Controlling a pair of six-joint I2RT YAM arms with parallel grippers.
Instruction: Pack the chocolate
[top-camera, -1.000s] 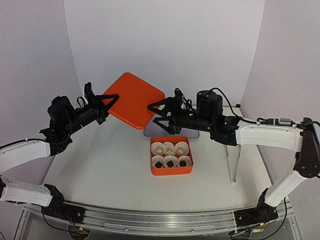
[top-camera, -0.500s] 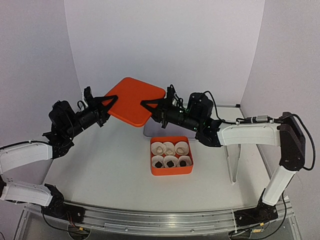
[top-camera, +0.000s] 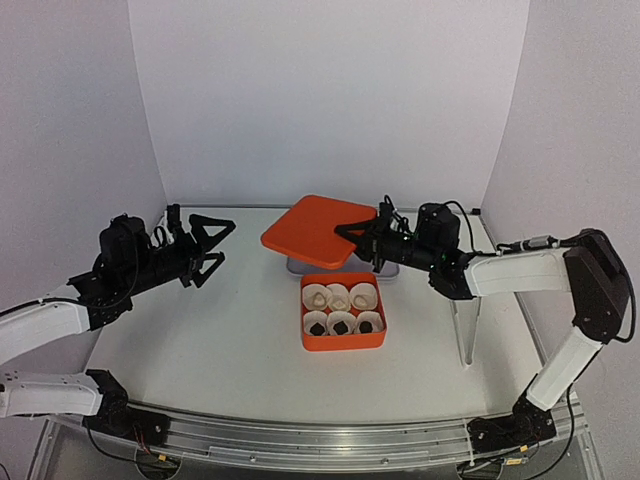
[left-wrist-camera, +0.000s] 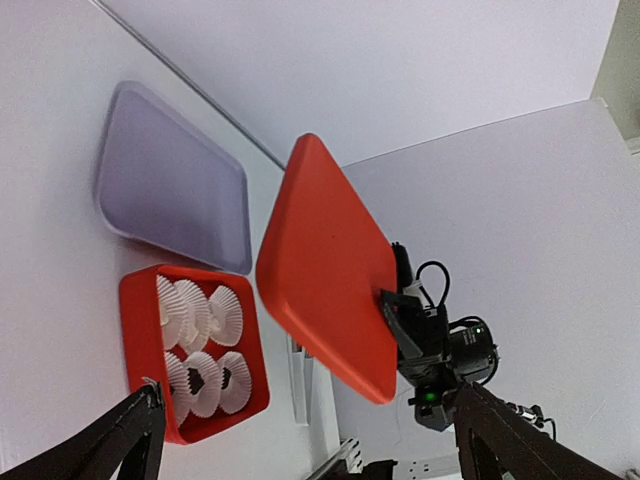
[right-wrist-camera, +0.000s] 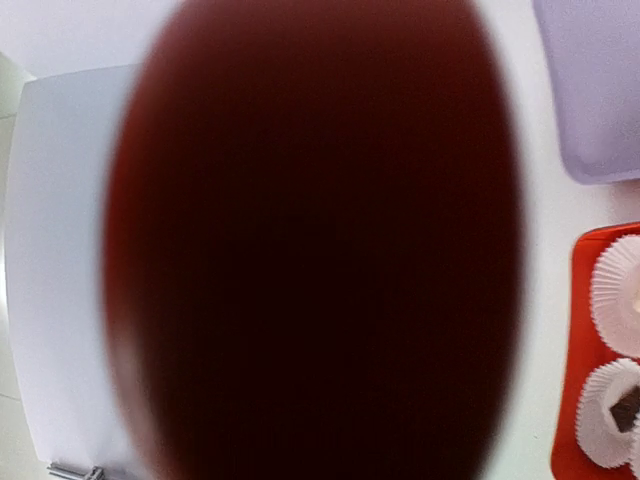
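An orange box (top-camera: 343, 341) sits mid-table with six white paper cups. The chocolate lies in them: dark pieces (top-camera: 341, 324) in the near row, cream pieces (top-camera: 339, 296) in the far row. My right gripper (top-camera: 356, 238) is shut on the right edge of the flat orange lid (top-camera: 313, 229), which hangs tilted just behind the box. The lid (right-wrist-camera: 310, 240) fills the right wrist view and hides those fingers. My left gripper (top-camera: 226, 240) stands open and empty, left of the lid and apart from it. From the left wrist I see the lid (left-wrist-camera: 330, 270) and the box (left-wrist-camera: 140, 300).
A lavender tray (top-camera: 385, 271) lies behind the box, mostly under the lid; it shows as tray (left-wrist-camera: 170, 175) and tray (right-wrist-camera: 600, 90) from the wrists. A clear upright stand (top-camera: 467, 330) is right of the box. White walls close the back and sides.
My left gripper opened, let go of the lid and sank. My right gripper shut on the lid's edge and carried it down and right, over the tray.
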